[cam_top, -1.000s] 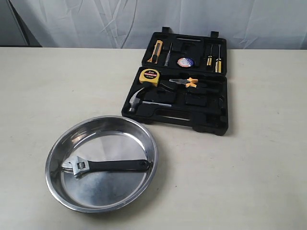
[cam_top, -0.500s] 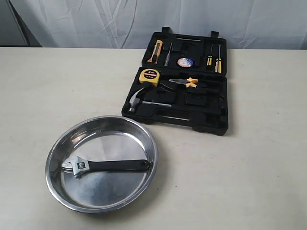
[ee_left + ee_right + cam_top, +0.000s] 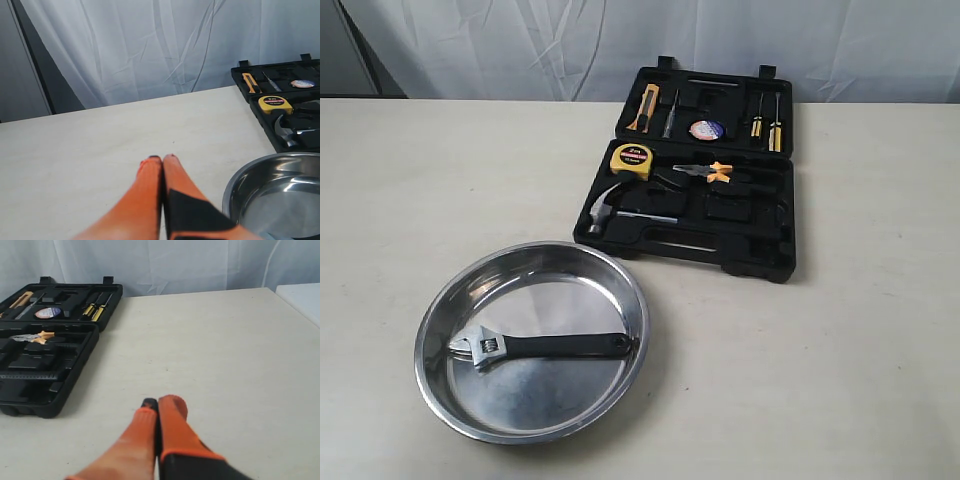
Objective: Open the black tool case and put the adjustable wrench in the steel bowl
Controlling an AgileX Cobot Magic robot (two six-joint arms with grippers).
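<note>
The black tool case [image 3: 690,248] lies open at the back right of the table, lid flat behind its tray, also showing in the left wrist view [image 3: 260,112] and right wrist view [image 3: 75,357]. The adjustable wrench [image 3: 535,347] lies inside the steel bowl [image 3: 620,270], silver head to the left, black handle to the right. Part of the bowl [image 3: 240,182] shows in the left wrist view. My left gripper [image 3: 161,159] is shut and empty above bare table, apart from the bowl. My right gripper [image 3: 161,404] is shut and empty, off to the side of the case. Neither gripper shows in the exterior view.
The case holds a claw hammer [image 3: 610,208], a yellow tape measure [image 3: 632,158], yellow-handled pliers [image 3: 710,172], a utility knife [image 3: 645,108], and screwdrivers [image 3: 765,125]. A white curtain [image 3: 620,40] hangs behind the table. The table's right edge [image 3: 295,305] shows in the right wrist view.
</note>
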